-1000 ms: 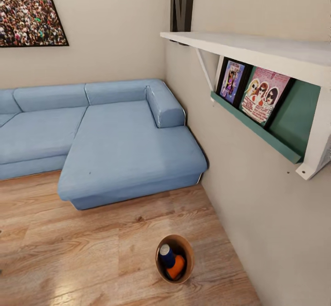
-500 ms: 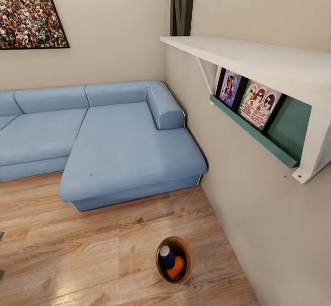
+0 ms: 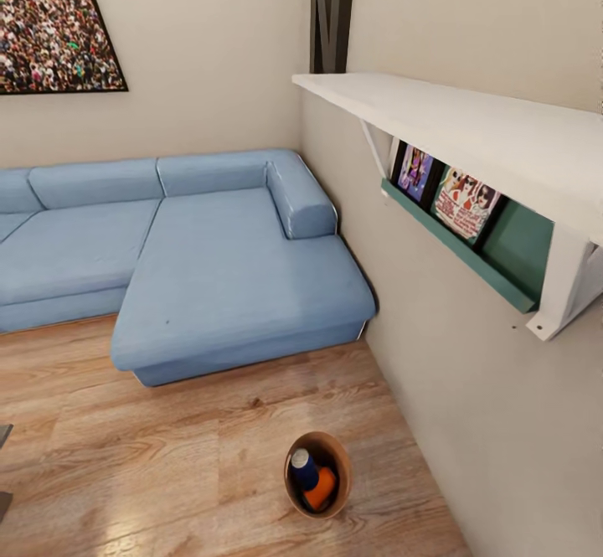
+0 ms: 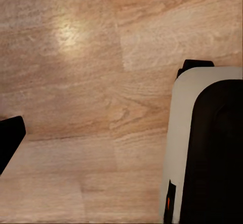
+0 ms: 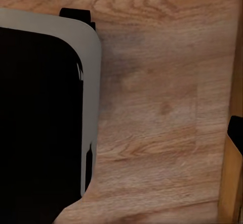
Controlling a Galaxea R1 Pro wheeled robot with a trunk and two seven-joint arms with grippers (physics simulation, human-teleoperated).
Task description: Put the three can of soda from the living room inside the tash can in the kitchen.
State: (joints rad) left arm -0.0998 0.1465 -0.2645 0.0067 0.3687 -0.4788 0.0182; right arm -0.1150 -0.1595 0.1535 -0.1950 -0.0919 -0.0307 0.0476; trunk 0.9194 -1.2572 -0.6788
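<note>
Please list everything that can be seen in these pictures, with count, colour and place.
sofa: one, light blue, in the room corner.
crowd photo: one, dark frame, on the wall above the sofa.
wall shelf: one, white, on the right wall.
framed pictures: two, colourful, on the green ledge under the shelf.
bin: one, wood-brown, on the floor near the right wall.
blue can: one, dark blue, inside the bin.
orange can: one, orange, inside the bin.
floor: wood planks.

Wood plank floor [image 3: 167, 456], glare patch lower left. Light-blue corner sofa [image 3: 193, 264] in rm corner, beige walls. Crowd photo [image 3: 50, 21] above sofa. White wall shelf [image 3: 452, 113] on rt wall, teal ledge [image 3: 456, 243] w/ framed pics below.
</note>
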